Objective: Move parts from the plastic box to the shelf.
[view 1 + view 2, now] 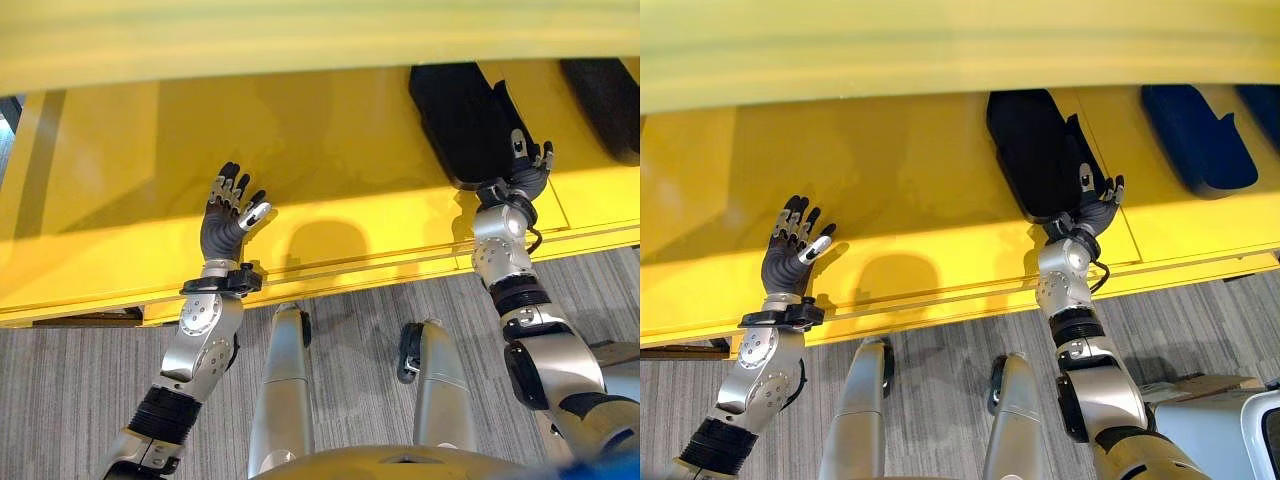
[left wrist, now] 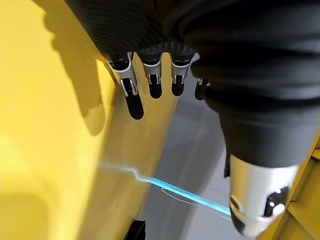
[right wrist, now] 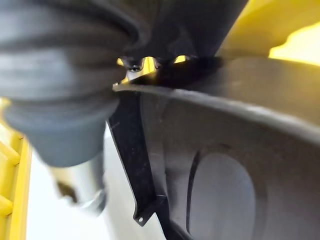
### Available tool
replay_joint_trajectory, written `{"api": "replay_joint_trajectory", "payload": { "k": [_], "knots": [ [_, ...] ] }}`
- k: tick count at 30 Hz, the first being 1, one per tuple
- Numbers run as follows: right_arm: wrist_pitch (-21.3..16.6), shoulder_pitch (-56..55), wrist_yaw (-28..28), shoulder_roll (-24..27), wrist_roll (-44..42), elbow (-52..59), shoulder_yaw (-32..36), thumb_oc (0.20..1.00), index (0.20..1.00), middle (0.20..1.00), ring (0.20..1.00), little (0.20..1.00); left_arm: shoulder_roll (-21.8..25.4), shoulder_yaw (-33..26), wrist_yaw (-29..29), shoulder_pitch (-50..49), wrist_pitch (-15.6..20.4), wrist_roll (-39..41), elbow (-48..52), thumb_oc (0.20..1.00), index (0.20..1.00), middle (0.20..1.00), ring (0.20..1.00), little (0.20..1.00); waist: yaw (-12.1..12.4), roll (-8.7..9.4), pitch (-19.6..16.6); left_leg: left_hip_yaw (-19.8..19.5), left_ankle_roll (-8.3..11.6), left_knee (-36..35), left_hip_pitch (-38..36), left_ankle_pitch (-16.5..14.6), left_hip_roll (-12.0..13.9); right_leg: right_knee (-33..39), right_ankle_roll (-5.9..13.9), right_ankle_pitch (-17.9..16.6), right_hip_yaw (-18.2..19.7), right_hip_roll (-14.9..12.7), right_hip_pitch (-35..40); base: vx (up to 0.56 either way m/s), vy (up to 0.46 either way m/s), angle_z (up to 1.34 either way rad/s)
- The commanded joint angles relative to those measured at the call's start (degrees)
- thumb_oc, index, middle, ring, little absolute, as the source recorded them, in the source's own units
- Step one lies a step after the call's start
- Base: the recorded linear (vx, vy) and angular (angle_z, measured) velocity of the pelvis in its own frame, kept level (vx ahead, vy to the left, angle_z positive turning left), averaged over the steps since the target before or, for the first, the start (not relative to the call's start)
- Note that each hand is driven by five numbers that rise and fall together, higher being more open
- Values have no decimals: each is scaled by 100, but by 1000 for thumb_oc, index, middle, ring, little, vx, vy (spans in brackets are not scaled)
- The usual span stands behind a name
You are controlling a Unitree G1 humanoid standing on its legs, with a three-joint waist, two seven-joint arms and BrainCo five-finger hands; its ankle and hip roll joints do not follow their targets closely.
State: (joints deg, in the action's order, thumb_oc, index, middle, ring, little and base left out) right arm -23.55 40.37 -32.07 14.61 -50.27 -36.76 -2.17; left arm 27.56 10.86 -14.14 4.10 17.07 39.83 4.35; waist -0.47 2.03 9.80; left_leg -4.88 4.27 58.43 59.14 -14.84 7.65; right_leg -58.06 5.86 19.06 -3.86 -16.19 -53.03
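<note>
**Black part released on the yellow shelf**

A black moulded part (image 1: 1035,150) is seen lying on the yellow shelf (image 1: 910,190), with a dark blue part (image 1: 1195,135) well apart at its right. The near edge of the black part is being released by the right hand (image 1: 1095,205), fingers opening. The left hand (image 1: 790,255) is held spread and empty above bare shelf. The far ends of both parts are cut off by an upper yellow ledge (image 1: 940,50).

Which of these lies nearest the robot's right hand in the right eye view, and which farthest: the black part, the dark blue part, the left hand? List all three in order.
Measured from the right hand:
1. Black part, touching the hand, on the yellow shelf.
2. Dark blue part, further toward the robot's right on the same shelf.
3. Left hand, far across toward the robot's left, fingers spread at the shelf's front.
</note>
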Motion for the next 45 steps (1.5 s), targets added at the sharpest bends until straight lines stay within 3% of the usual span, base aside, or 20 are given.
{"api": "replay_joint_trajectory", "payload": {
  "k": [1, 9, 20, 28, 35, 36, 39, 45],
  "knots": [
    [-35, -251, -163, 7, 30, 389, 166, 1000, 1000, 1000, 1000, 1000, -174, 50, -158, 39, -60, -104, -76, 1000, 1000, 1000, 1000, 1000, 70, -220, 519, -74, 28, -401, -41, -127, 7, -46, -147, 410, -149, -7, 38, 0, 0, 0],
    [-222, -822, -303, -44, 692, 2067, 375, 1000, 1000, 1000, 1000, 1000, -247, -132, -290, 4, -67, -325, -18, 1000, 1000, 1000, 1000, 1000, 6, -186, 484, -77, 4, -386, -2, -136, 5, -33, -133, 410, -147, -11, 19, 1, 0, 0],
    [-300, -1225, -437, -126, 1076, 2917, 546, 1000, 1000, 1000, 1000, 1000, -257, -229, -340, -94, -106, -468, 88, 1000, 1000, 1000, 1000, 1000, -27, -170, 439, -63, -12, -395, 15, -151, 4, -16, -116, 412, -167, 5, 17, 0, 0, 0],
    [-221, -1186, -1286, -83, 2476, 3735, 934, 1000, 1000, 1000, 1000, 1000, -201, -257, -396, -218, -46, -619, 281, 1000, 1000, 1000, 1000, 1000, -34, -182, 426, -51, -27, -379, 28, -182, -13, -30, -102, 437, -160, 7, 15, 0, 0, 0],
    [-250, -1542, -1405, -276, 3325, 5155, 954, 1000, 1000, 1000, 1000, 1000, -158, -258, -420, -223, -38, -746, 374, 1000, 1000, 1000, 1000, 1000, -100, -168, 411, -51, -25, -534, -132, -139, 1, 90, -83, 407, -164, 48, 145, -8, 1, 0],
    [-205, -1674, -1398, -298, 3527, 5396, 939, 1000, 1000, 1000, 1000, 1000, -146, -256, -405, -236, -38, -758, 383, 1000, 1000, 1000, 1000, 1000, -108, -168, 428, -61, -38, -663, -161, 55, -12, 192, -108, 233, -173, 60, 146, -63, 3, -2],
    [-228, -2076, -1273, -320, 3711, 5755, 873, 1000, 1000, 1000, 1000, 1000, -92, -300, -327, -307, 33, -782, 436, 1000, 1000, 1000, 1000, 1000, -150, -164, 387, -57, -15, -1053, -500, 208, 20, 526, -94, 69, -240, 126, 441, -20, 0, 0],
    [90, -2898, -651, 48, 3820, 5776, 535, 1000, 1000, 1000, 1000, 1000, 4, -422, -76, -522, 139, -798, 318, 1000, 1000, 1000, 1000, 1000, -220, -140, 340, -4, 92, -2375, -1839, 730, 175, 1884, -46, -466, -328, 393, 1787, 73, -60, -14]
  ]
}}
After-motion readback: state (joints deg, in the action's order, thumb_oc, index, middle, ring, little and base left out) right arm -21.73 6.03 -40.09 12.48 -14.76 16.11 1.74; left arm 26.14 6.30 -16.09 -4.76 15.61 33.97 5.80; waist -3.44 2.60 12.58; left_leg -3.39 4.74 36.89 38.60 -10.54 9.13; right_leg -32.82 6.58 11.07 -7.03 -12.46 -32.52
